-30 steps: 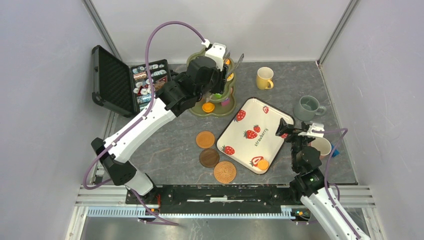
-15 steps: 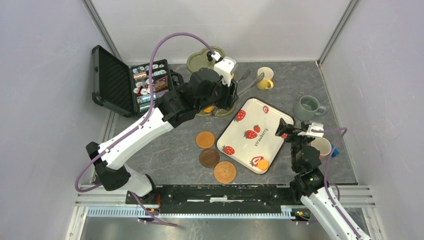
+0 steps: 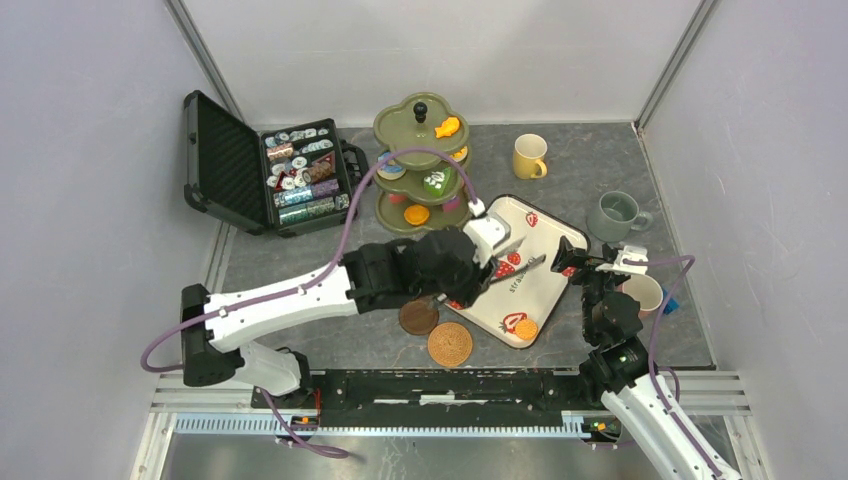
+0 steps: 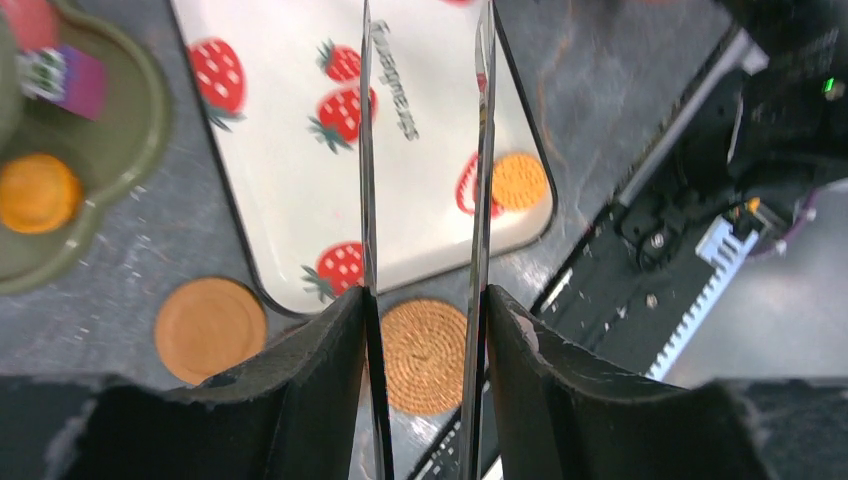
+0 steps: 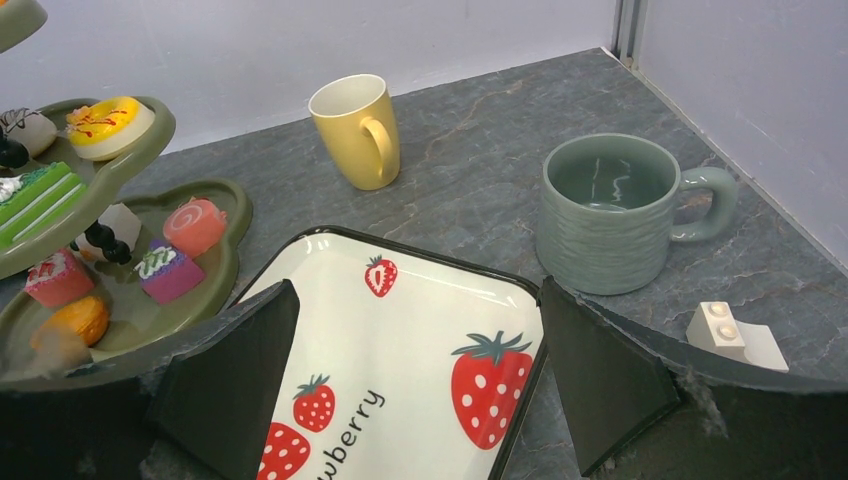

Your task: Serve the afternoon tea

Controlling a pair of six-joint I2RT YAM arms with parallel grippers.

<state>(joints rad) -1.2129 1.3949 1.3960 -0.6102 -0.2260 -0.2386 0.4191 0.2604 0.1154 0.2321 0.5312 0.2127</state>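
Observation:
My left gripper is shut on a pair of metal tongs, whose blades reach over the strawberry tray with nothing between them. An orange biscuit lies in the tray's near corner. The olive-green stand at the back carries small cakes, among them an orange fish and a green slice. A woven coaster and a dark coaster lie near the tray. A tan coaster shows in the left wrist view. My right gripper stands open at the tray's right edge.
The yellow mug and the grey-green mug stand behind and right of the tray. A pink mug sits partly hidden beside my right arm. An open black case of poker chips is at the back left. A white block lies at the right.
My left arm has swung from the stand toward the near side, carrying the tongs over the tray. The stand now shows fully. The right arm has not moved.

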